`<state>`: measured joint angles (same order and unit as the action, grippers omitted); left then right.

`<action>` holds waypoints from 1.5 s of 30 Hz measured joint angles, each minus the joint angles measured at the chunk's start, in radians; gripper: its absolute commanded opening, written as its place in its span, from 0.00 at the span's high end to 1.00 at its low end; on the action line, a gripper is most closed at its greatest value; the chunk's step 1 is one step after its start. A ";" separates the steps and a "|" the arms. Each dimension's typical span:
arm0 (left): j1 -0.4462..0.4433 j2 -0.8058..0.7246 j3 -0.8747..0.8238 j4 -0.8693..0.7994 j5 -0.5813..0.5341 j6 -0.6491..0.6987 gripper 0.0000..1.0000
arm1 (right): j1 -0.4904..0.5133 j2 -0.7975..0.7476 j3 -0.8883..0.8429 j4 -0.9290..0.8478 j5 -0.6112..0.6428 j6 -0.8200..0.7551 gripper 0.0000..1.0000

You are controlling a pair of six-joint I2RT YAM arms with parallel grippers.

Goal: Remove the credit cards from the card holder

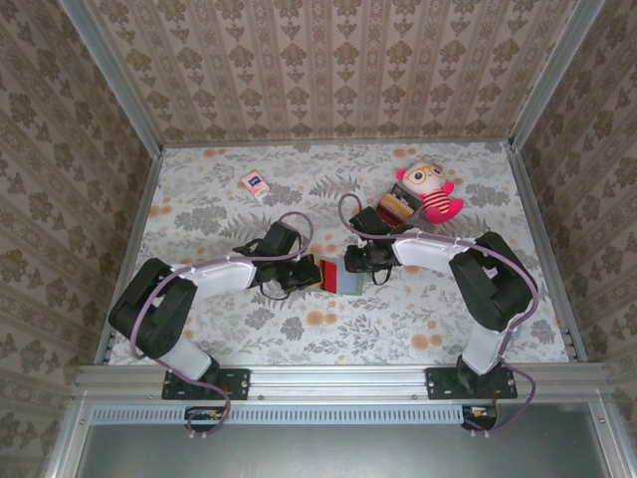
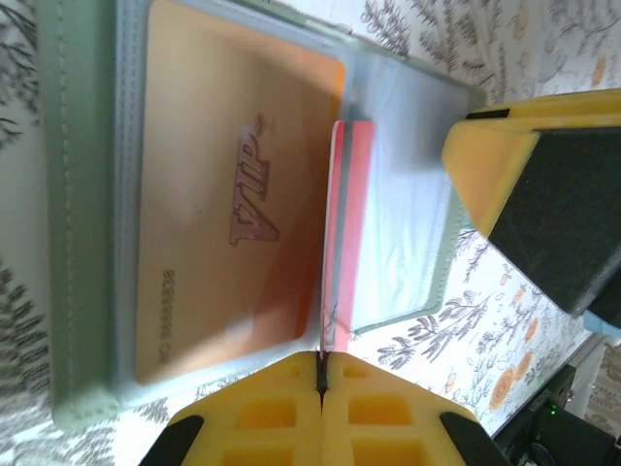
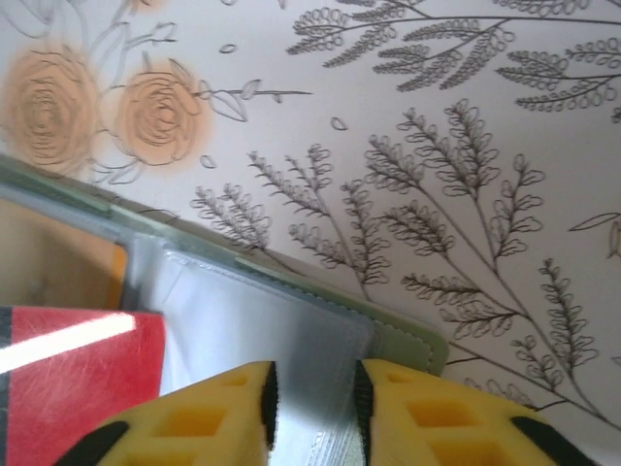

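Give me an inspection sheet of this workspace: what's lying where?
Surface: floral tablecloth, flat.
Job's things: card holder open; orange card in its sleeve; red card over its clear sleeve.
Clutter: packet, plush toy, block stack.
Grippers: left gripper shut on red card; right gripper astride the holder's sleeve, grip unclear.
Cables: purple cables along both arms.
Surroundings: wallpapered walls, metal frame.

One credit card (image 2: 223, 223) lies inside the card holder (image 2: 78, 243).

Bright, even light — close wrist views slightly soft, faintly glary.
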<state>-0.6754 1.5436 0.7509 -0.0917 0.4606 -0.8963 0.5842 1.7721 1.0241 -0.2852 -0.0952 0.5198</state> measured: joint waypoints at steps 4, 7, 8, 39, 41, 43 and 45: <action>0.030 -0.086 0.000 -0.051 -0.014 0.003 1.00 | -0.016 -0.066 0.000 0.027 -0.082 0.022 0.42; 0.056 -0.148 0.001 -0.082 -0.018 0.003 1.00 | -0.036 -0.136 0.000 0.079 -0.170 0.045 0.34; 0.063 -0.169 0.002 -0.095 -0.020 0.003 1.00 | -0.045 -0.155 0.000 0.098 -0.204 0.057 0.33; 0.207 -0.296 0.147 0.108 0.173 -0.267 1.00 | -0.146 -0.166 0.000 0.690 -0.719 0.692 0.38; 0.208 -0.296 0.152 0.105 0.183 -0.263 1.00 | -0.151 -0.165 0.002 0.682 -0.721 0.690 0.38; 0.219 -0.299 0.159 0.103 0.195 -0.254 1.00 | -0.156 -0.164 0.008 0.654 -0.721 0.679 0.38; 0.234 -0.312 0.162 0.097 0.198 -0.243 1.00 | -0.159 -0.163 0.018 0.625 -0.721 0.661 0.39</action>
<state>-0.4416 1.2316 0.9127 0.0055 0.6590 -1.1389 0.4248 1.6096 1.0420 0.3397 -0.8162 1.1805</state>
